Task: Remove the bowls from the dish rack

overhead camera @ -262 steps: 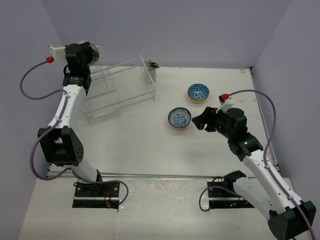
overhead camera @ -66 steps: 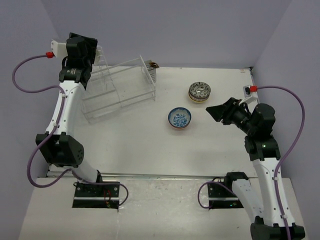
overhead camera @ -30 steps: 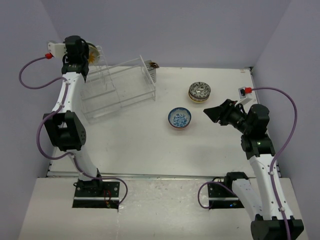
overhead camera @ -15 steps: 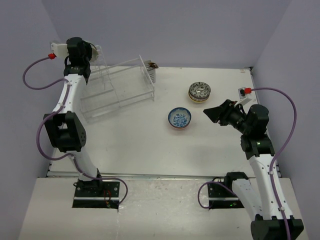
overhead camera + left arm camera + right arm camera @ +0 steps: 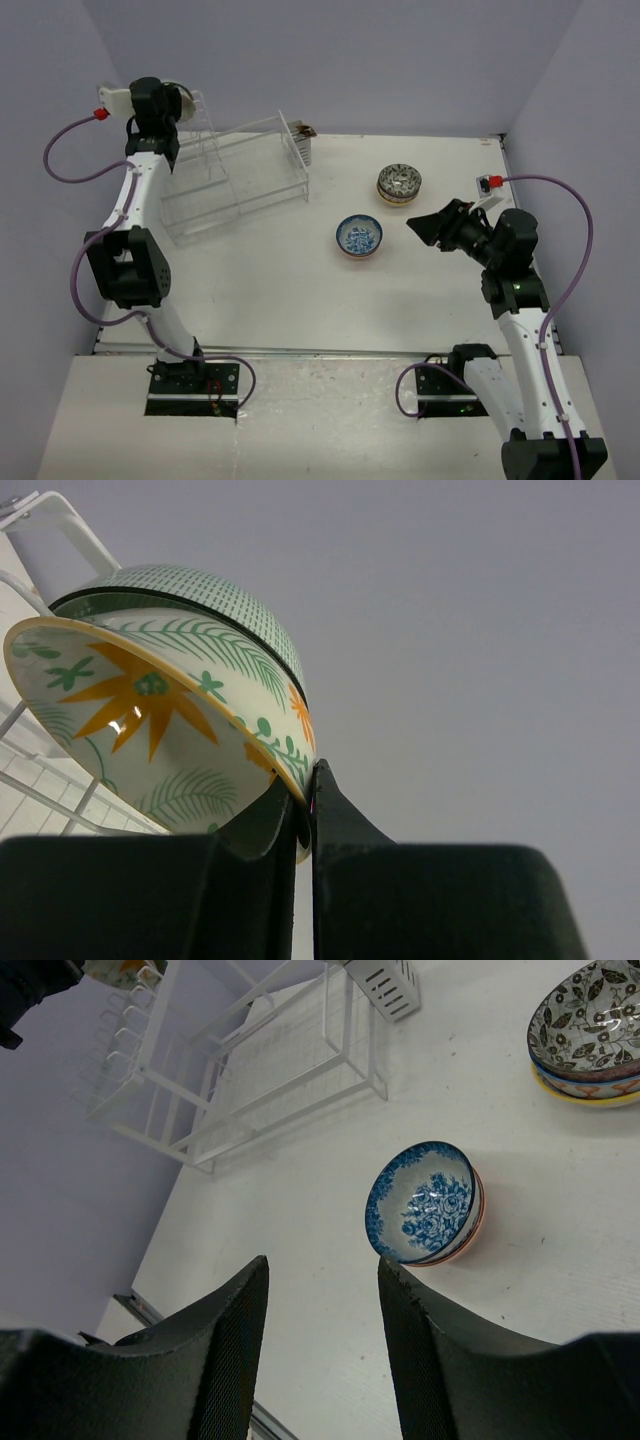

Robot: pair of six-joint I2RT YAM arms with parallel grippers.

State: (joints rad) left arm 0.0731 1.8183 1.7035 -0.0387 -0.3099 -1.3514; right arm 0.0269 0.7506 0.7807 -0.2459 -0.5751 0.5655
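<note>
My left gripper (image 5: 308, 780) is shut on the rim of a cream bowl with an orange flower and green leaves (image 5: 150, 710). A green-dotted bowl (image 5: 200, 590) sits right behind it. Both are high on the tall tier of the clear dish rack (image 5: 235, 180), where the left gripper (image 5: 172, 100) reaches from the far left. A blue floral bowl (image 5: 359, 237) rests nested on an orange-rimmed one on the table. A black-and-white patterned bowl (image 5: 399, 184) tops a second stack. My right gripper (image 5: 323, 1262) hovers open and empty, near the blue floral bowl (image 5: 425, 1203).
A small white slotted holder (image 5: 385, 985) hangs on the rack's right end. The rack's lower flat tier (image 5: 280, 1070) holds nothing. Purple walls close in at the back and both sides. The table's front edge runs along a metal rail (image 5: 320, 352).
The left gripper has closed onto the flower bowl's rim at the top of the rack. The right arm has risen a little, and the black-and-white bowl has been added to the second stack.
</note>
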